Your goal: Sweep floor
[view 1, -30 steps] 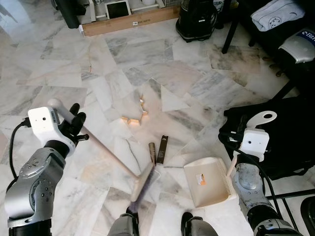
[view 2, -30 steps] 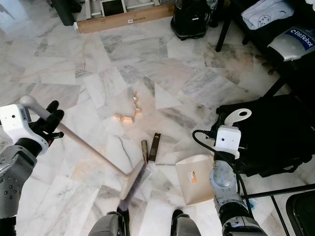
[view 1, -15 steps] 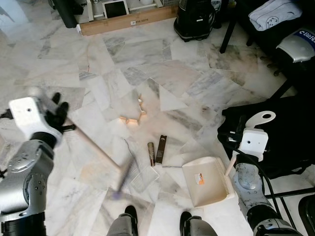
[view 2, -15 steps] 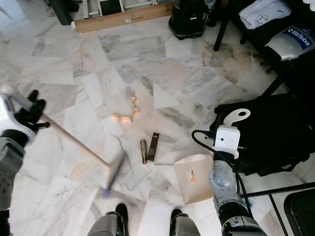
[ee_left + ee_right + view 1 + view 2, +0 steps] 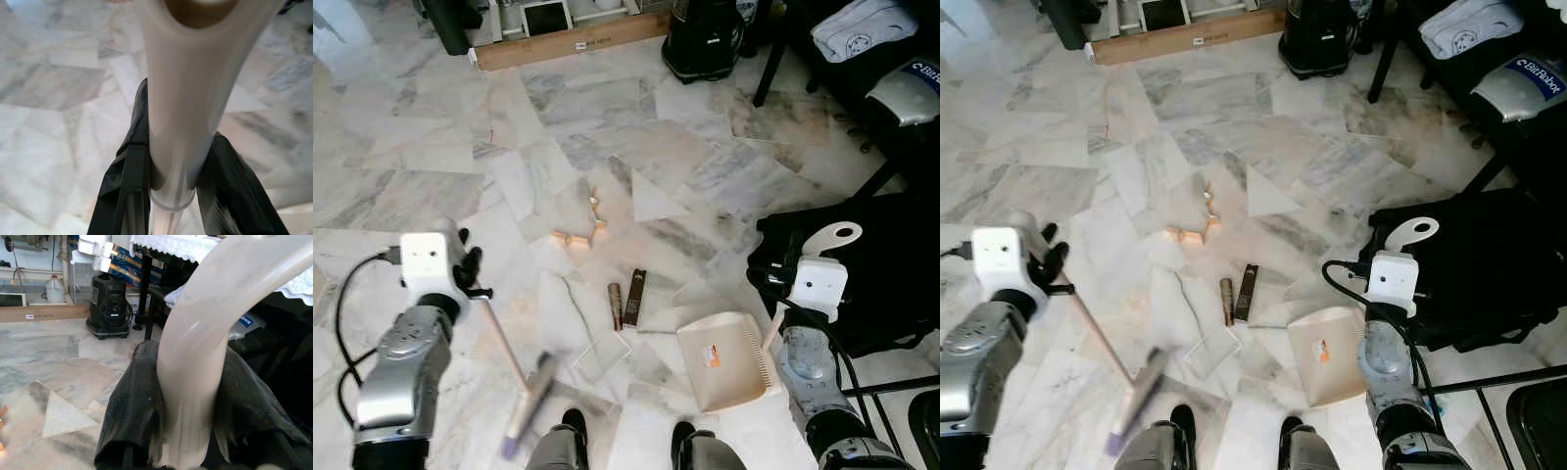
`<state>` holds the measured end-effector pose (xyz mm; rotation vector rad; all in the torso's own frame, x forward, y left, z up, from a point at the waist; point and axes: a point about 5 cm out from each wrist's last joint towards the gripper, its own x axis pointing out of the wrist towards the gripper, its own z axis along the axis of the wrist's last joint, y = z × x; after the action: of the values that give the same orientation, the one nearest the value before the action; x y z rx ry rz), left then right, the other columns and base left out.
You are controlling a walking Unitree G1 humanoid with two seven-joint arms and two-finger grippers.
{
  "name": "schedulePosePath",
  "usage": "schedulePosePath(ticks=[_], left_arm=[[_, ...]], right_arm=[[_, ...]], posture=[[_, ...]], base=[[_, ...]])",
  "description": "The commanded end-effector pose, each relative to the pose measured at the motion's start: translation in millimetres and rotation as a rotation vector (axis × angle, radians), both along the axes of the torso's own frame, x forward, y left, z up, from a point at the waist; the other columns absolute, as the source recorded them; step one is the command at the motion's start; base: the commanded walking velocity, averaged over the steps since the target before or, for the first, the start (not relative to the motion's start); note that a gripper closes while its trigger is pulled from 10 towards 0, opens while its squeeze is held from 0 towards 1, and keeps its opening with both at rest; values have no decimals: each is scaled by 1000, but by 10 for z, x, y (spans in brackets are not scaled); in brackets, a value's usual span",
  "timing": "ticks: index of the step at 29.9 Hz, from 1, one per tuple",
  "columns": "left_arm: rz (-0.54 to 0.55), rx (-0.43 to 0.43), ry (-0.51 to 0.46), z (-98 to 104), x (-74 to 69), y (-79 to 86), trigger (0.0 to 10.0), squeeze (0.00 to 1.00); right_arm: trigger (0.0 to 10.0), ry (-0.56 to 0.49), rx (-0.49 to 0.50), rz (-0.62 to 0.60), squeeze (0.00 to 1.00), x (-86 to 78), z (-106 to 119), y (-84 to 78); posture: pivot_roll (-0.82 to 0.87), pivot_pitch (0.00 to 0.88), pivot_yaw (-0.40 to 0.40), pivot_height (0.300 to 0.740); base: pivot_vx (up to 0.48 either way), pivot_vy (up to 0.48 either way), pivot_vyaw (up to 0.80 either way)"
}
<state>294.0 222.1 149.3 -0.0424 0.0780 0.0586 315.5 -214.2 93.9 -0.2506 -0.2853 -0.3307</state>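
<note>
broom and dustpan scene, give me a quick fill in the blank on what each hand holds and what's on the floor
1. The left hand is shut on the handle of the ___.
2. The right hand grips the handle of the cream ___.
3. The dustpan rests on the marble floor on the robot's ___ side.
4. The small wooden blocks lie ___ from the robot than the dustpan.

Missing words: broom; dustpan; right; farther

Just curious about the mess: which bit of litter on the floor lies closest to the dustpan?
The dark flat strip, lying nearest the cream dustpan; the brown tube sits beside it, and the wooden bits lie farther off.
</note>
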Motion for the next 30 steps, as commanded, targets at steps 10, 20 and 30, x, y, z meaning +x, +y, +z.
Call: schedulePosePath(ticks=[10,20,30], left_arm=[[-92,-118,-40,26,46,-268,10000,0],[-265,-139,-17,49,17,-435,10000,0],[-461,-191,-21,162,-52,-598,10000,0]], right_arm=[[10000,105,-5,6,0,-128,-232,-7],[10000,108,2,17,0,-101,-223,31],[10000,114,3,19,0,-96,-227,35]], posture=[[164,328,50,740],[168,325,50,740],[170,326,49,740]], base=[[0,0,0],[0,0,0],[0,0,0]])
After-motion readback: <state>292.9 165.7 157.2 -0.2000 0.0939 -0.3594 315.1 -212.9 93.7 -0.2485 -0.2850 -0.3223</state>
